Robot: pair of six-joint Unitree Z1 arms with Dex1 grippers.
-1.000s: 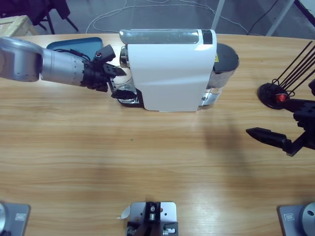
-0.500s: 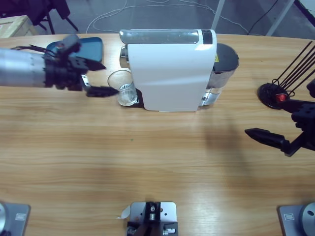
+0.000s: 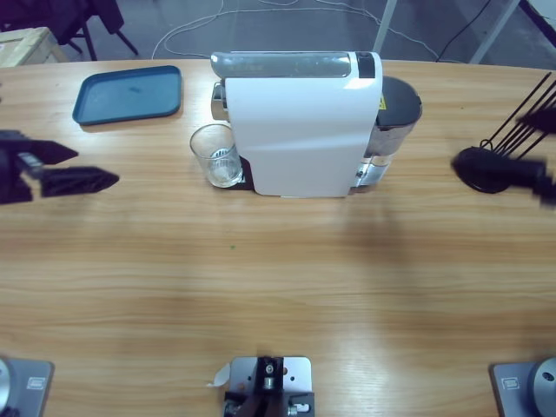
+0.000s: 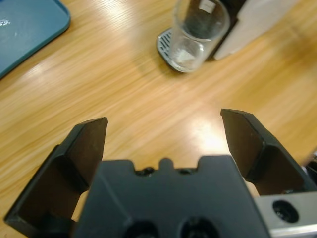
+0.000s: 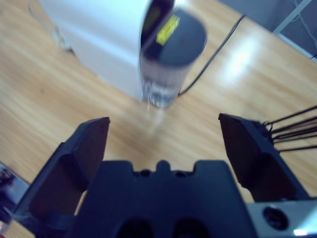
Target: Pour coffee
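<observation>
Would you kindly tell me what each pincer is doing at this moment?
Left pincer: open, holding nothing, apart from the glass.
Right pincer: open, holding nothing.

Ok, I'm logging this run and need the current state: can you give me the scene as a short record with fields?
glass: clear glass upright on the drip tray at the coffee machine's spout end, looks empty
left gripper: open, holds nothing, apart from the glass near the table's edge
right gripper: open, holds nothing, facing the machine's water tank
tray: blue tray beside the glass, nothing on it
table: wooden table
</observation>
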